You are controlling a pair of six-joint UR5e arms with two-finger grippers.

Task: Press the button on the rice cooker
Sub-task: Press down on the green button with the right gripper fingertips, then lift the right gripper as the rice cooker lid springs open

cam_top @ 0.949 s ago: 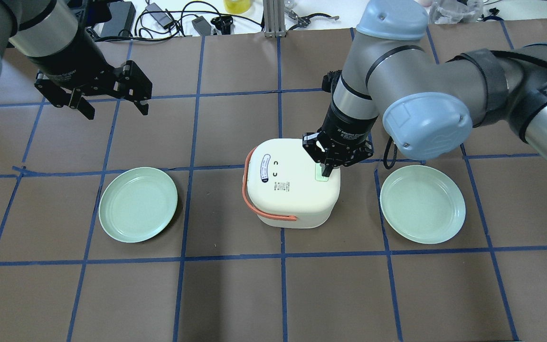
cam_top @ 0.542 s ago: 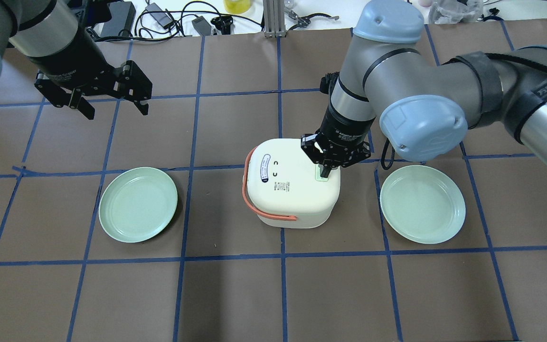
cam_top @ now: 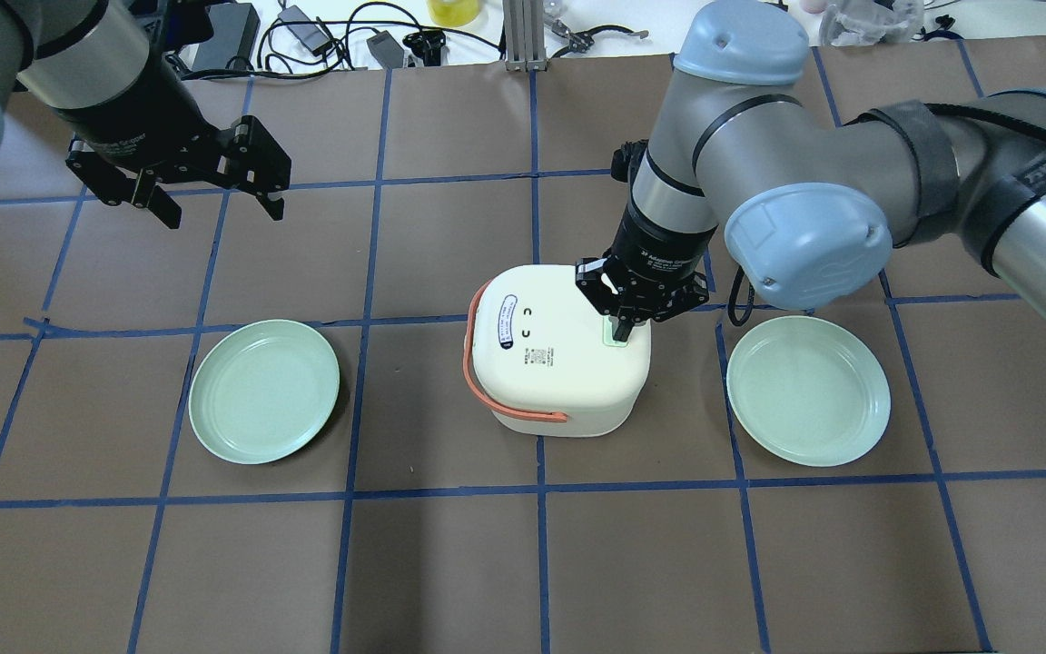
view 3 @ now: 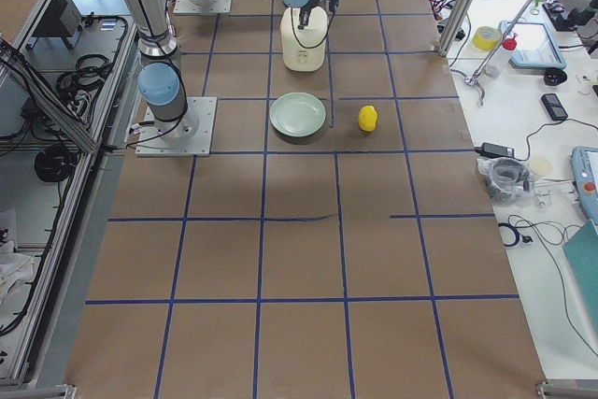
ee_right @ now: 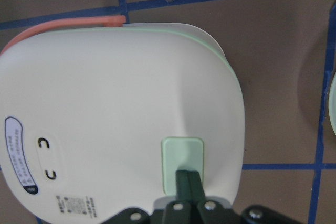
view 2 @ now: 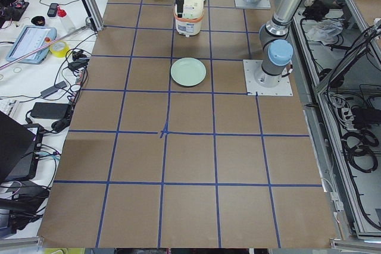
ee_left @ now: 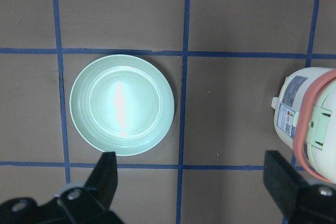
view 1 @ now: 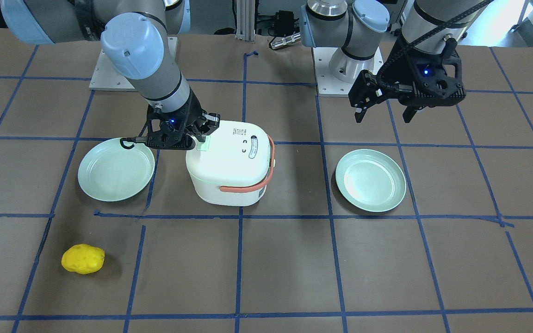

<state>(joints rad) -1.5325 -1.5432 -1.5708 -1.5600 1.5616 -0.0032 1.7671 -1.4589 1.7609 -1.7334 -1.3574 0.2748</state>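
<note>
Two fixed cameras look steeply down on the desk (cam_top: pixel 450 563) from opposite long sides, two more along it from either end, far back. Each wrist camera hangs close, pointing straight down; both catch the rice cooker (ee_right: pixel 105 103), as do all the fixed views.

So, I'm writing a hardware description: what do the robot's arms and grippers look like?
The right arm and left arm are silver-grey tubes; the right shows pale blue joint caps and a black cable strap. The left gripper and right gripper are black, two-fingered, with white lettering on their collars.
</note>
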